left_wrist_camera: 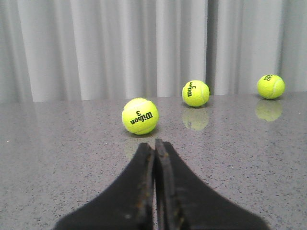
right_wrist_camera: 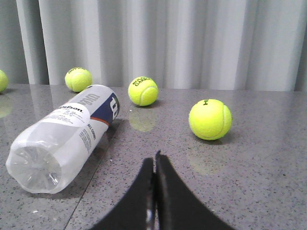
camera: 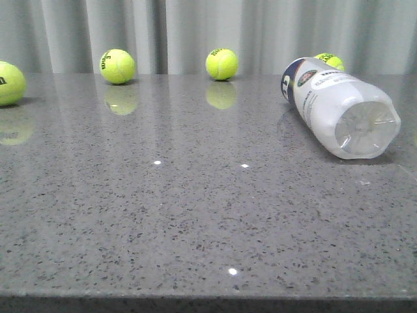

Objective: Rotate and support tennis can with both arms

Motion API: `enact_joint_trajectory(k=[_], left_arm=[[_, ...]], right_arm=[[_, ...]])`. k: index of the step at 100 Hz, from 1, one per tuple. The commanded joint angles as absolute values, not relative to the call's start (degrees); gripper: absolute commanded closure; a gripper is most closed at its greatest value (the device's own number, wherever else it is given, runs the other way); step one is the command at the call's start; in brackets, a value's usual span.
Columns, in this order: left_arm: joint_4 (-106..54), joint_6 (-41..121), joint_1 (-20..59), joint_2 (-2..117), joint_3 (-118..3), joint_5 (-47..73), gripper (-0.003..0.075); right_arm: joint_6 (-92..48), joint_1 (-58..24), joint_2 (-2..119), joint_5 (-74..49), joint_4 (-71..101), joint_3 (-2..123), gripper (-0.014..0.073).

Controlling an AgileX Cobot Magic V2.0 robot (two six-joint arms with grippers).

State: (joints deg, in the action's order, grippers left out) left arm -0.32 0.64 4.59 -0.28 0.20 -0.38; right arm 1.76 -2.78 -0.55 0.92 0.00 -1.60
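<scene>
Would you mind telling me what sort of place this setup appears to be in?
Probably an indoor lab or test bench: a speckled grey stone-look table, a plain pale curtain closing off the back, and only staged props, a tennis can lying on its side among tennis balls.

Tennis can point(camera: 339, 107) lies on table's point(camera: 195, 215) right; balls point(camera: 221, 64) behind.

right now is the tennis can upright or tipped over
Tipped over: the tennis can lies on its side on the table, clear base end toward the camera.
</scene>
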Motion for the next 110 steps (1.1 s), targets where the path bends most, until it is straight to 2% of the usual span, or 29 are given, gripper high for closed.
enact_joint_trajectory(k=[1, 31, 43, 68, 95, 110], left_arm=[[-0.4, 0.0, 4.5, -2.2, 2.6, -4.8, 0.0741], [-0.4, 0.0, 4.5, -2.2, 2.6, -4.8, 0.0741], [-0.4, 0.0, 4.5, -2.2, 2.6, -4.8, 0.0741], [-0.4, 0.0, 4.5, -2.2, 2.6, -4.8, 0.0741], [-0.4, 0.0, 4.5, -2.2, 2.6, -4.8, 0.0741], [-0.4, 0.0, 4.5, -2.2, 2.6, -4.8, 0.0741]], right_arm=[[1.7, -2.5, -1.7, 6.1, 0.0, -0.7, 0.0662], [1.7, -2.5, -1.7, 7.1, 0.0, -0.5, 0.0662], [1.7, -2.5, -1.6, 3.1, 3.2, 2.7, 0.0662], [1.7, -2.5, 5.0, -13.2, 3.7, 18.6, 0.0662], [1.7, -2.5, 24.3, -42.7, 3.7, 43.2, 0.0662], [1.7, -2.5, 34.1, -52.9, 5.9, 53.6, 0.0662]])
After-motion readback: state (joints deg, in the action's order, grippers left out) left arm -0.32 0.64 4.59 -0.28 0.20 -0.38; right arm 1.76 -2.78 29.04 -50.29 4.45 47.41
